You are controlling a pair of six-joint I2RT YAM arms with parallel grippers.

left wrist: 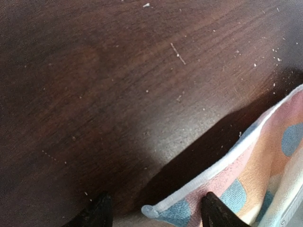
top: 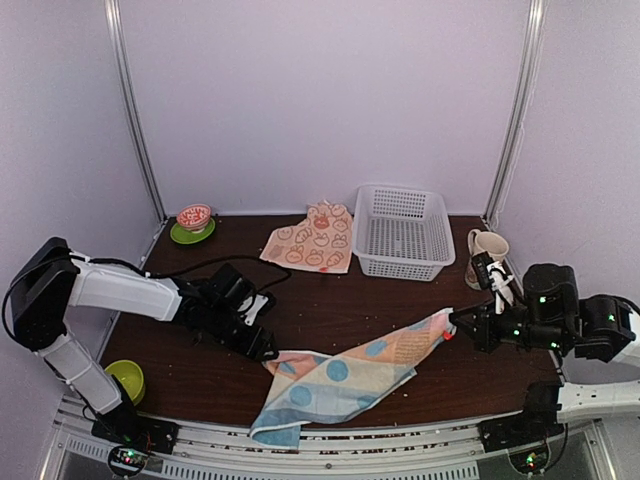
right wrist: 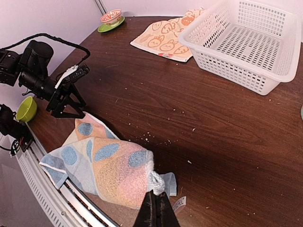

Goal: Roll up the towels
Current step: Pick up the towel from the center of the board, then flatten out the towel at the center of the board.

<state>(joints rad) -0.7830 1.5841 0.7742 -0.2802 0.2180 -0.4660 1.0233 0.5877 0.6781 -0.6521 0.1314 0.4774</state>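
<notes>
The light blue towel [top: 340,385] with peach panels and blue circles lies crumpled near the table's front edge, stretched between both arms. My right gripper [top: 455,325] [right wrist: 158,201] is shut on its right corner and holds that end raised off the wood. My left gripper [top: 265,350] [left wrist: 156,213] is open and low over the table. The towel's [left wrist: 265,170] left corner lies between its fingertips [left wrist: 215,210]. The cream towel [top: 312,240] [right wrist: 165,33] with orange rabbit prints lies flat at the back, left of the basket.
A white plastic basket [top: 402,232] [right wrist: 246,42] stands at the back centre-right. A red bowl on a green saucer [top: 193,225] sits in the back left corner. A green cup [top: 125,380] is at the front left, and a beige mug [top: 485,250] lies at the right edge.
</notes>
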